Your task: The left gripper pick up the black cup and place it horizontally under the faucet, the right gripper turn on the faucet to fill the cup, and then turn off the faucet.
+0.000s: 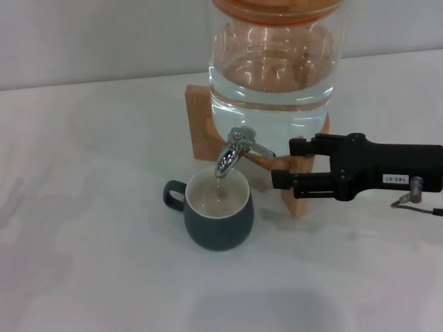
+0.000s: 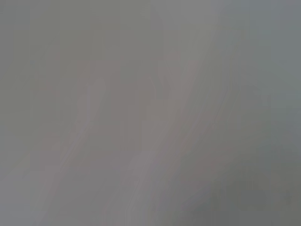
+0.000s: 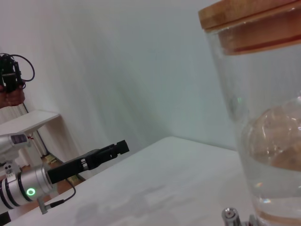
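From the head camera, the black cup [image 1: 219, 218] stood upright on the white table [image 1: 83, 207], directly under the faucet [image 1: 234, 151], with its loop handle pointing to 9 o'clock. A thin stream seemed to fall from the spout into the cream-white inside, and the water level looked already rather high. The right gripper [image 1: 285, 164] was at 3 o'clock from the faucet, its two black fingers apart, one above the other, with the tip of the lever near or between them; whether they touched the lever I could not tell, and they held nothing else. In my judgement the filling was nearly done, so you should have watched the level and pushed the lever back with a short, gentle motion, without shaking the glass jar [image 1: 273, 62] on its wooden stand [image 1: 199, 124]. The cup was rounded, matte and dark; the faucet was small, shiny chrome; the jar was clear, smooth and round.

The left wrist camera gave only a plain grey blur, so nothing could be read there.

In the right wrist camera, the jar wall [image 3: 268, 141] with its wooden lid [image 3: 249, 19] filled one side. The left gripper [image 3: 123, 146] hung far off over the table edge, away from the cup, on a silver wrist with a green light [image 3: 31, 191]. Its fingers looked closed together and held nothing.
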Available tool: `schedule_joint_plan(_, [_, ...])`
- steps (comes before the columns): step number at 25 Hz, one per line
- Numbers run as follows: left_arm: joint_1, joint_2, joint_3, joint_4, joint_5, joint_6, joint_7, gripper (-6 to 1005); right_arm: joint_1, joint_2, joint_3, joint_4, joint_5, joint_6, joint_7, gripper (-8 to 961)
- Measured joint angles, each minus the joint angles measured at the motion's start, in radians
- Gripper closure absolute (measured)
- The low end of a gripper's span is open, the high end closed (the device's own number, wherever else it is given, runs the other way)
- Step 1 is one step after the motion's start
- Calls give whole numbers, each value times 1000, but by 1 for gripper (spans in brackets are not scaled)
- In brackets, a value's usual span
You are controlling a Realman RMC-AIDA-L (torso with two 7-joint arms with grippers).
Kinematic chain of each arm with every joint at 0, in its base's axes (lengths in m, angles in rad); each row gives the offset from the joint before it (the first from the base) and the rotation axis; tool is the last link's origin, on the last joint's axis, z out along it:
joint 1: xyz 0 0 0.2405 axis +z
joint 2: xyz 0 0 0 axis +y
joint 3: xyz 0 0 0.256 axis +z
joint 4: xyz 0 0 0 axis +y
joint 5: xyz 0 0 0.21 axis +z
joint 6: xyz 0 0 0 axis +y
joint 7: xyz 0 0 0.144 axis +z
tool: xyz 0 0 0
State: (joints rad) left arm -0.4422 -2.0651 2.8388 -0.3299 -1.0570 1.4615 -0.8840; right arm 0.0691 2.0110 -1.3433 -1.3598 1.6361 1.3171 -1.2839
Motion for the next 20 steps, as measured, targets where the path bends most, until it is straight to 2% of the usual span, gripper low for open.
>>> schedule_joint_plan(20, [-3, -1, 1, 0, 0, -3, 0, 259, 36, -3, -102, -20, -2, 0, 13, 129])
